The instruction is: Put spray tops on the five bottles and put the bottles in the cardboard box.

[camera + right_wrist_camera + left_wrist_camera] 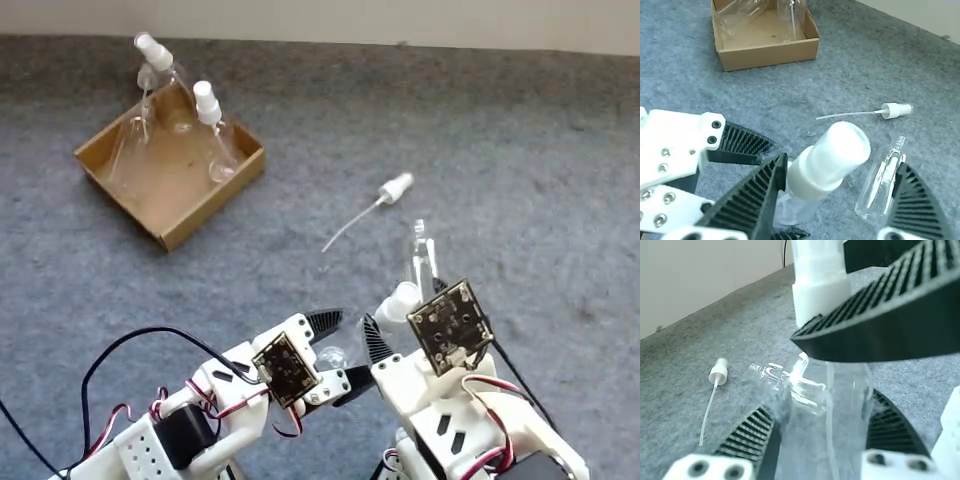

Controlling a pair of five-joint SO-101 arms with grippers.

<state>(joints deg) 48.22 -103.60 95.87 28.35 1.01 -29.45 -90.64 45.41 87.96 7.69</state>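
My left gripper (pixel 338 355) is shut on a clear bottle (pixel 840 405) held upright between its ribbed fingers (pixel 750 440). A white spray top (pixel 832 152) sits on that bottle's neck. My right gripper (pixel 840 167) stands open around this top, one black finger (pixel 890 320) close against its base. A second, bare bottle (pixel 420 250) lies on the grey cloth just beyond the grippers. A loose spray top (pixel 392 190) with its long tube lies farther out. The cardboard box (pixel 215 205) at the far left holds capped bottles (pixel 207 100).
The grey cloth (pixel 500 150) covers the whole table. Open room lies between the box and the loose spray top (pixel 895 110). Black and coloured cables (pixel 130 350) loop beside the left arm at the near edge.
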